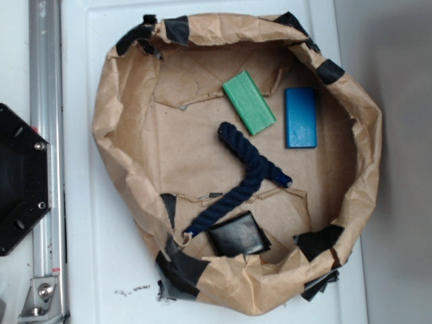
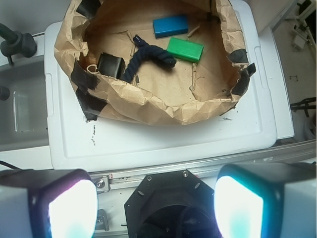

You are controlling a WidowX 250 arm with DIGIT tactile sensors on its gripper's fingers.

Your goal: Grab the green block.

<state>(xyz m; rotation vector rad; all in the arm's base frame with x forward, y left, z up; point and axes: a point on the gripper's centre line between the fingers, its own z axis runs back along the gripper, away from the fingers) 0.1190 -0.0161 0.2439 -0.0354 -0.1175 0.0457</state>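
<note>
With the claw [image 2: 156, 198] spread wide and empty, well back from the green block [image 1: 249, 102], the neighbouring rope [image 1: 246, 177] could be snagged instead.

The basin [image 1: 121, 169] is formed of crumpled brown paper, matt and creased, patched at the rim with strips of black tape [image 1: 177, 266] of slight sheen. The green block [image 1: 249, 102] is seen smooth and plain-faced, with a dull plastic look; the blue block [image 1: 300, 117] is finished alike, a little glossier. The rope [image 1: 244, 181] is made of twisted dark blue fibre, rough. The black pad [image 1: 237, 235] appears shiny. The surface [image 1: 88, 256] is smooth white plastic, and the rail [image 1: 46, 101] is brushed metal.
</note>
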